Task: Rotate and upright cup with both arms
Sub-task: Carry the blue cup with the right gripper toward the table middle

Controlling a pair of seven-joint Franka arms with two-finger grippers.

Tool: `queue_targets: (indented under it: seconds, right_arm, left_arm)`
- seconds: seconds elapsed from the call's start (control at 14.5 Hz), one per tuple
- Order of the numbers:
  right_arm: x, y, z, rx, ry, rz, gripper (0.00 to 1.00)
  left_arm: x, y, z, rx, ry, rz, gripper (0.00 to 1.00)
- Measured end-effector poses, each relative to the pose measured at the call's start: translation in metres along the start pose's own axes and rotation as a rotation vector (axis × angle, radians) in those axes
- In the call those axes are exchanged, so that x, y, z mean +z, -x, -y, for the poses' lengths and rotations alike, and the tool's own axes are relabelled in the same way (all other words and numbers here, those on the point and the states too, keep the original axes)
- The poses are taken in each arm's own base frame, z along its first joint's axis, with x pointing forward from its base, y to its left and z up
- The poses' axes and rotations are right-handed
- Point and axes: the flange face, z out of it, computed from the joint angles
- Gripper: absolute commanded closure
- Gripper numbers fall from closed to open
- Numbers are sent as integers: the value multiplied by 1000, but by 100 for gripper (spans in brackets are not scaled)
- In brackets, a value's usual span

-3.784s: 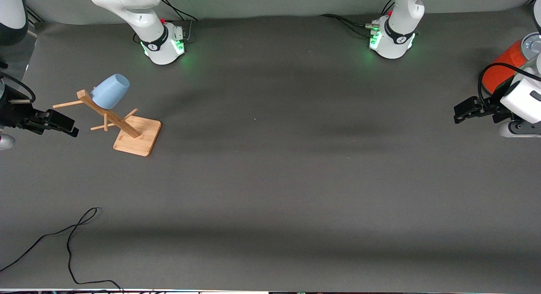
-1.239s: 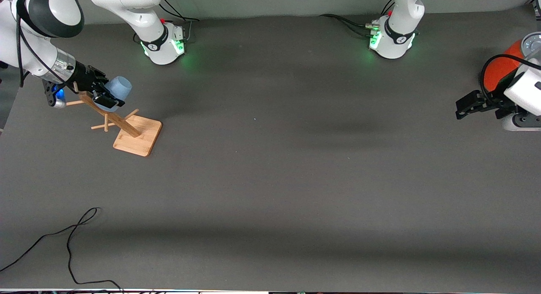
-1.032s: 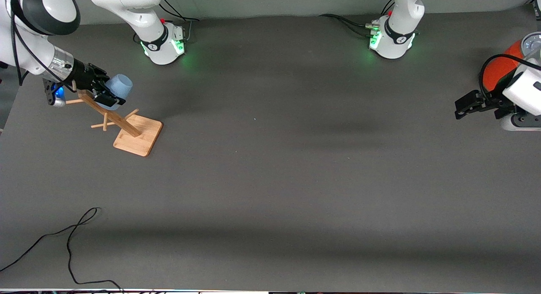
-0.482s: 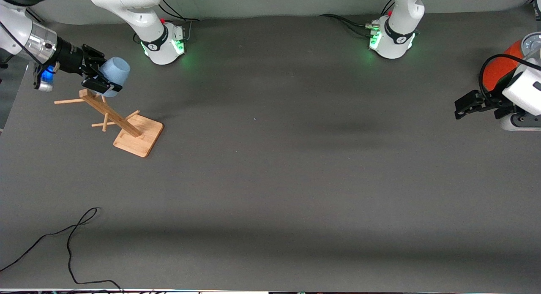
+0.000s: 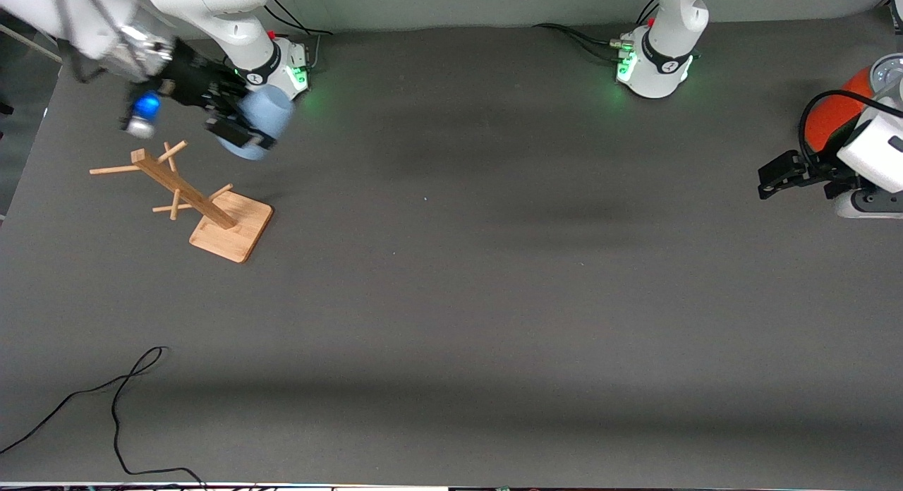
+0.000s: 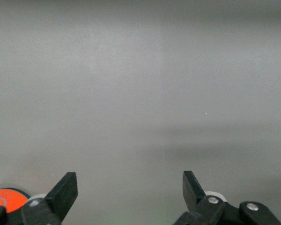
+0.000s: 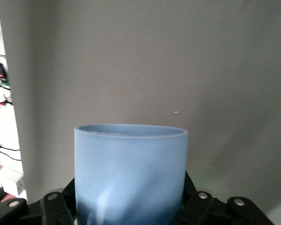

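I can read no brand, label or writing on anything here. My right gripper (image 5: 241, 125) has its two black fingers (image 5: 238, 135) closed on the small light-blue tapered plastic cup (image 5: 255, 122), one on each side of its wall near the base. In the right wrist view the cup (image 7: 130, 173) fills the space between them, with its wider rim pointing away from my wrist. I hold it in the air, over the dark grey table (image 5: 494, 279) just in front of my right arm's base (image 5: 275, 71). It is well clear of the bamboo peg rack on its square wooden base (image 5: 197, 202). Half a second ago the cup was just above the rack's top peg; now it has been carried toward my right base and hangs higher, I think, though the blur makes that hard to judge.

My left gripper (image 5: 779, 177) waits at the left arm's end of the table, beside the red-orange can with the grey lid (image 5: 836, 113). Its fingers (image 6: 65, 190) stand wide apart and hold nothing, unchanged from earlier.
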Motion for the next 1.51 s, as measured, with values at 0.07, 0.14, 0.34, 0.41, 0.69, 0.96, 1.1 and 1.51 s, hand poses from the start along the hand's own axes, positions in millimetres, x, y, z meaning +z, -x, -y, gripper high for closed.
queue_targets:
  seconds: [0.07, 0.14, 0.34, 0.41, 0.69, 0.96, 1.1, 1.51]
  right_arm:
    - [27, 22, 11, 0, -12, -9, 35]
    - [54, 40, 20, 0, -22, -8, 35]
    - [123, 63, 35, 4, -16, -30, 35]
    - [146, 69, 36, 6, -3, -67, 35]
    - [260, 113, 13, -18, 70, -264, 35]
    - [361, 133, -17, -35, 119, -384, 35]
    - [399, 139, -31, -28, 154, -394, 35]
    - [453, 141, -58, -1, 217, -407, 32]
  left_arm:
    - [0, 0, 0, 0, 0, 0, 0]
    - [0, 0, 0, 0, 0, 0, 0]
    - [0, 0, 0, 1, 0, -1, 0]
    - [0, 0, 0, 1, 0, 0, 0]
    - [0, 0, 0, 1, 0, -1, 0]
    - [0, 0, 0, 1, 0, -1, 0]
    - [0, 0, 0, 1, 0, -1, 0]
    - [0, 0, 0, 1, 0, -1, 0]
